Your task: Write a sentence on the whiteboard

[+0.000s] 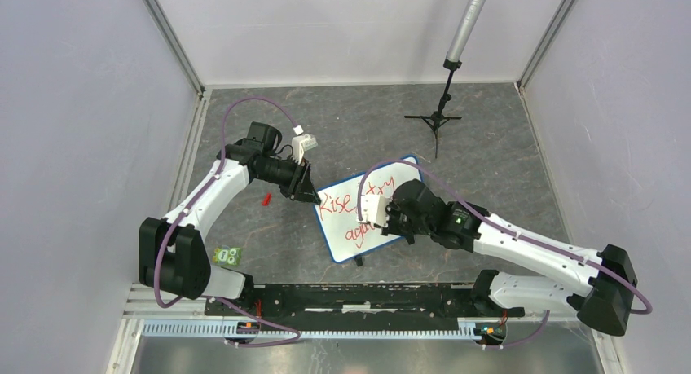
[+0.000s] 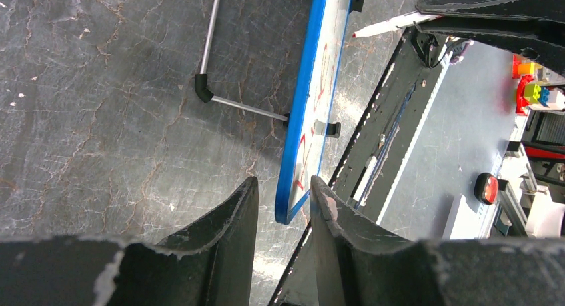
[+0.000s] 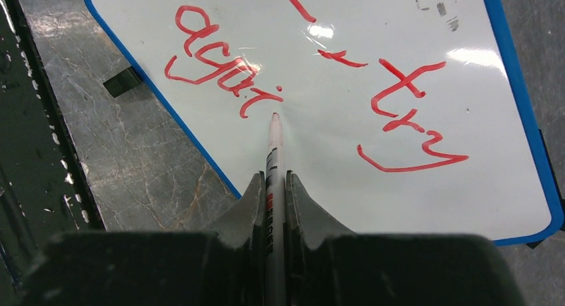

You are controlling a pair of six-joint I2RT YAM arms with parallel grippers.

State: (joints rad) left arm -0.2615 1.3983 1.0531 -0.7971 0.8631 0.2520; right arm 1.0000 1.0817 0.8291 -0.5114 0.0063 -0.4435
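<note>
The whiteboard, white with a blue rim, stands tilted in the middle of the table. My left gripper is part open at its left corner. In the left wrist view the blue rim runs down between the fingers and touches the right one. My right gripper is shut on a white marker whose tip hovers over the board just below the dot of the "i". The sentence is in red: "Rise, try" above and "agai" below.
A small red cap lies on the table left of the board. A black tripod stand rises at the back right. A green tag sits by the left arm's base. The black base rail spans the near edge. Walls enclose three sides.
</note>
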